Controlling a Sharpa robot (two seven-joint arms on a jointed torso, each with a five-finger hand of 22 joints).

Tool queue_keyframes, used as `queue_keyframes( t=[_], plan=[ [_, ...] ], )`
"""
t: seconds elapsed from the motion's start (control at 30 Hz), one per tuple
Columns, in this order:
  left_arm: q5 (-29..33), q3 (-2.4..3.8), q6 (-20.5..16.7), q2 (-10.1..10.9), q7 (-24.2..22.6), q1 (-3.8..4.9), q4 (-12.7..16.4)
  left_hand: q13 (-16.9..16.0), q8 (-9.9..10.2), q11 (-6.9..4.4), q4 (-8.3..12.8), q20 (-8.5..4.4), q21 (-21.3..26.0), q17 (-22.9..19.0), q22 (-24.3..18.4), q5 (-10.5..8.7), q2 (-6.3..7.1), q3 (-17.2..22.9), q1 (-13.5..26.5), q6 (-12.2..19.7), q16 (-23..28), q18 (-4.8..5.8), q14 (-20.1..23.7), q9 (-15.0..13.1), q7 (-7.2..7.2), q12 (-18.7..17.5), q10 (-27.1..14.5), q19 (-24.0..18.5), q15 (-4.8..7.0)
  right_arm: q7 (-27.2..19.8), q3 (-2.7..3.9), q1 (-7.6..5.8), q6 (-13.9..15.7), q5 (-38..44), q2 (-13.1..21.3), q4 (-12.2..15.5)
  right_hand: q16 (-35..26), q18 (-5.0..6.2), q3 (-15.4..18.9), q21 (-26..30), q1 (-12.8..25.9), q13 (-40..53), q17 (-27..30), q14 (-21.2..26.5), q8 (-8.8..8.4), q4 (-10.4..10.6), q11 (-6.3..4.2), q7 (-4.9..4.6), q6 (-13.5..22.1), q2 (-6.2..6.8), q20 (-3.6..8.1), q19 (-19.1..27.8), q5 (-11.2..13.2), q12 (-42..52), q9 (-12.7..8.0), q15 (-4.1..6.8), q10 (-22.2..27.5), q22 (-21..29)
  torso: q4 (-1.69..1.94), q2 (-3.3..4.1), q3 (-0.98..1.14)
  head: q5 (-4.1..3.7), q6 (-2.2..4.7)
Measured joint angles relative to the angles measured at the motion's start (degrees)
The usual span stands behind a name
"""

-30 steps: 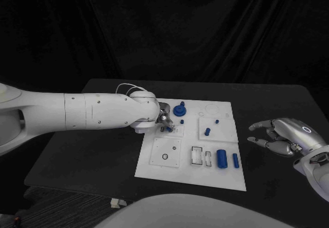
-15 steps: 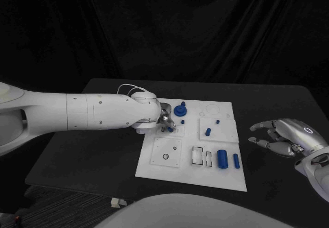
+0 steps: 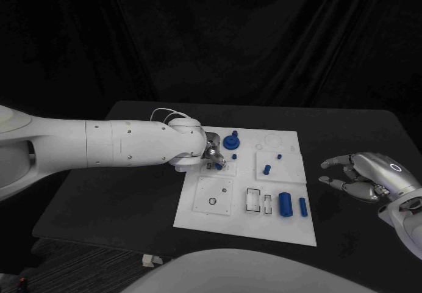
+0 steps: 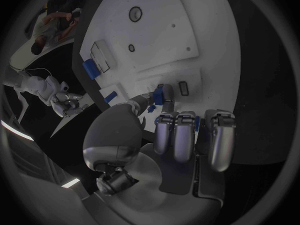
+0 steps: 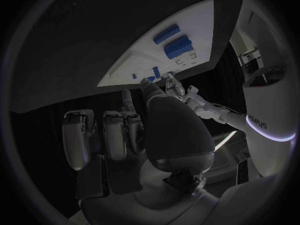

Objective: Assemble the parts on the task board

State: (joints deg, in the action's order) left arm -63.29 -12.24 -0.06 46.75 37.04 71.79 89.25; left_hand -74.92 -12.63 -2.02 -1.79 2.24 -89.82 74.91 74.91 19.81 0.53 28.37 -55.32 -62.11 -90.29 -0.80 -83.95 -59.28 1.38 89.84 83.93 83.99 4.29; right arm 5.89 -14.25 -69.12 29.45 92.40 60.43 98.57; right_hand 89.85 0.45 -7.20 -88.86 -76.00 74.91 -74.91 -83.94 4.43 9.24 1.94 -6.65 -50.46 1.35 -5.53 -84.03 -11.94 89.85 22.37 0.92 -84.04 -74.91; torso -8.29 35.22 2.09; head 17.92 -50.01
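Left robot hand (image 3: 209,156) over the task board (image 3: 224,213) upper left, pinching a small blue part (image 4: 159,96); part's axis unclear. Right robot hand (image 3: 365,175) over the table (image 3: 132,195), off the board, fingers curled, holding nothing. Two blue cylinders (image 3: 284,204) lie lengthwise, board's lower right.

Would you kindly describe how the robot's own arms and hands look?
Both arms are smooth white shells. The left arm is thick and rounded, with a thin white cable looped near its wrist. The left hand and right hand are silver metal with segmented fingers; the right one bears a small ring marking.
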Motion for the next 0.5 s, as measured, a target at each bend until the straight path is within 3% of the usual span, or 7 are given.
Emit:
queue_keyframes(
  t=[0.3, 0.5],
  plan=[
    [0.01, -0.02, 0.41, 0.08, -0.02, -0.13, 0.01, 0.0, 0.89, 0.0, -1.69, 0.0, 0.0, 0.0, 0.0, -5.71, -0.2, -1.71, 1.01, -0.88, 0.0, 0.0, 0.0, 0.35, -0.06, 0.0, 0.0, 0.0, 0.0, 0.09, 0.0, 0.23, -0.04, 0.0, -0.08, -0.16, 0.0, 0.0, 0.0, 0.0, 0.0, 0.0, 0.0, 0.0, 0.0, 0.0, 0.0, 0.0, 0.0, 0.0, 0.0, 0.0, 0.0, 0.0, -0.06, 0.0, 0.0, 0.0, 0.03, -0.02, 0.01, 0.16, 0.0],
    [0.02, -0.08, 0.7, 0.07, -0.02, -0.22, -0.06, 0.0, 1.75, 0.0, -3.86, 0.0, 0.0, 0.0, 0.0, -9.66, -0.16, -5.59, 2.69, -1.58, 0.0, 0.0, 0.0, 0.77, -0.15, 0.0, 0.0, 0.0, 0.0, 0.15, 0.0, 0.44, -0.08, 0.0, -0.09, -0.21, 0.0, 0.0, 0.0, 0.0, 0.0, 0.0, 0.0, 0.0, 0.0, 0.0, 0.0, 0.2, -0.2, 0.0, 0.0, 0.0, -0.27, 0.0, -0.06, 0.0, 0.0, 0.0, 0.03, -0.02, 0.01, 0.16, 0.0]
  ],
)
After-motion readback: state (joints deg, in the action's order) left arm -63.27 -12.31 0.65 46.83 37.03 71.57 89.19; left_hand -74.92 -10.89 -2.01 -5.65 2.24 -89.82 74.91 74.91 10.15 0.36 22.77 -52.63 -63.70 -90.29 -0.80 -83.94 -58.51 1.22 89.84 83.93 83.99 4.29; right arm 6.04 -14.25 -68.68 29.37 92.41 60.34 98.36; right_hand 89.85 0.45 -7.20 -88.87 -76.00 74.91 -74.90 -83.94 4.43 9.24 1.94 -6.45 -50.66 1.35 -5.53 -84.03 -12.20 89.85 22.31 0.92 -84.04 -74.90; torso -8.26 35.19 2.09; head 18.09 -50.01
